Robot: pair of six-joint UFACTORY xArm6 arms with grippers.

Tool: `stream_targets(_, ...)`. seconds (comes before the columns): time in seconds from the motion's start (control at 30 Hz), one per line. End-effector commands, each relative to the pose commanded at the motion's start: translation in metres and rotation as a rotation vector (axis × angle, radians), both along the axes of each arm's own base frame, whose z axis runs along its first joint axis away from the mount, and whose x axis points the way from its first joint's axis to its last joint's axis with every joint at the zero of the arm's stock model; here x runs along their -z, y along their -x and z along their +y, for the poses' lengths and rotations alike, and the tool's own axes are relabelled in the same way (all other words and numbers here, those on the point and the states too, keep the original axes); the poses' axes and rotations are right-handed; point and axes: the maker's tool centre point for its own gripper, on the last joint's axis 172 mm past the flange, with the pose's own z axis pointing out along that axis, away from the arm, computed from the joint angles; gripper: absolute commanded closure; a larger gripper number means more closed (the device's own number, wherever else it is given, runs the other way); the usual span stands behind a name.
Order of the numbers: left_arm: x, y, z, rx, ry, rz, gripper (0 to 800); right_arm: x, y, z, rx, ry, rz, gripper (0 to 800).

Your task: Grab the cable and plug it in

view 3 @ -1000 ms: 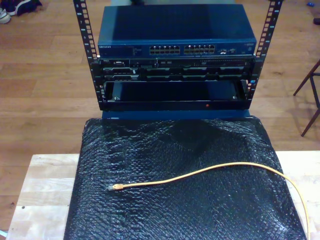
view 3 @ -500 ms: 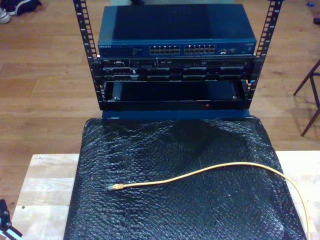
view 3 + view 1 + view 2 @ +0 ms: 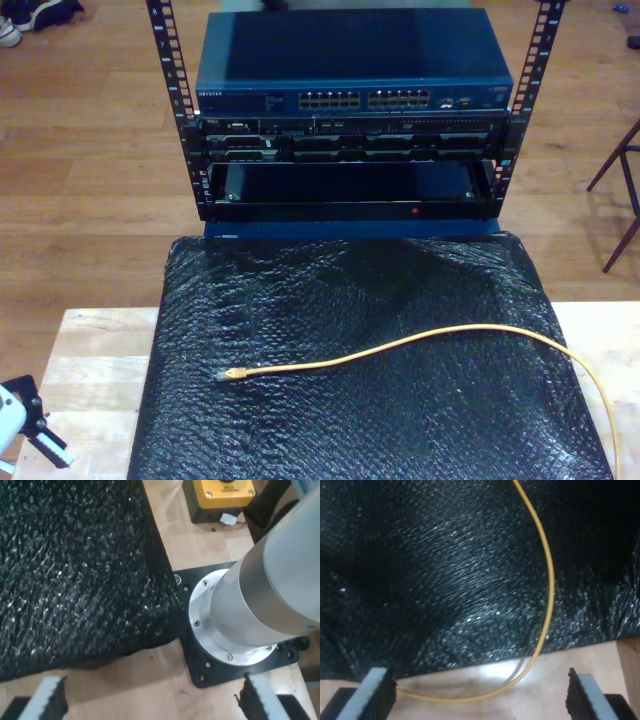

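The orange-yellow cable [image 3: 400, 343] lies on the black bubble-wrap mat [image 3: 370, 290]. Its plug [image 3: 228, 374] points toward the exterior view's left, and the cable arcs off toward the exterior view's lower right. The blue switch [image 3: 355, 70] with rows of ports [image 3: 365, 100] sits in the rack beyond the mat. My second gripper [image 3: 480, 694] is open above the mat's edge, where a loop of the cable [image 3: 547, 595] runs off the mat onto the wood between its pads. My first gripper [image 3: 155, 700] is open over bare wood beside the mat [image 3: 70, 570], holding nothing.
An arm's base, a silver column on a black plate [image 3: 235, 620], stands close to the mat's corner, with a yellow button box [image 3: 220, 495] behind it. An arm's gripper end [image 3: 22, 420] shows at the exterior view's lower left over the wooden table [image 3: 90, 360]. Chair legs [image 3: 620, 190] stand at the exterior view's right.
An arm's gripper end has come up further into the exterior view's lower left corner. The cable and plug have not moved.
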Motion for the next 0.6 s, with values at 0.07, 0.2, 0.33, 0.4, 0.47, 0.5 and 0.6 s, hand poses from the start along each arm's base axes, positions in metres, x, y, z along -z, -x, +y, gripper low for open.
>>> stream_targets(0.07,0.000,0.000,-0.001,0.005,-0.001,0.001,0,0.002,-0.003,0.006,-0.008,-0.001,0.008,3)
stream_targets(0.2,0.000,-0.001,-0.003,0.018,-0.002,0.000,0,-0.001,-0.011,0.017,-0.026,-0.002,0.017,3)
stream_targets(0.33,-0.004,-0.008,-0.006,0.022,0.003,-0.014,0,-0.006,-0.018,0.026,-0.041,0.002,0.019,3)
stream_targets(0.4,-0.004,-0.010,-0.009,0.012,0.011,-0.015,0,-0.008,-0.020,0.030,-0.052,0.004,0.014,3)
stream_targets(0.47,-0.004,-0.010,-0.010,0.010,0.017,-0.011,0,-0.008,-0.020,0.037,-0.059,0.003,0.024,3)
stream_targets(0.5,-0.003,-0.010,-0.010,0.011,0.019,-0.010,0,-0.007,-0.020,0.041,-0.065,0.002,0.030,3)
stream_targets(0.6,-0.004,-0.011,-0.010,0.009,0.018,-0.011,0,-0.002,-0.023,0.052,-0.089,-0.001,0.041,3)
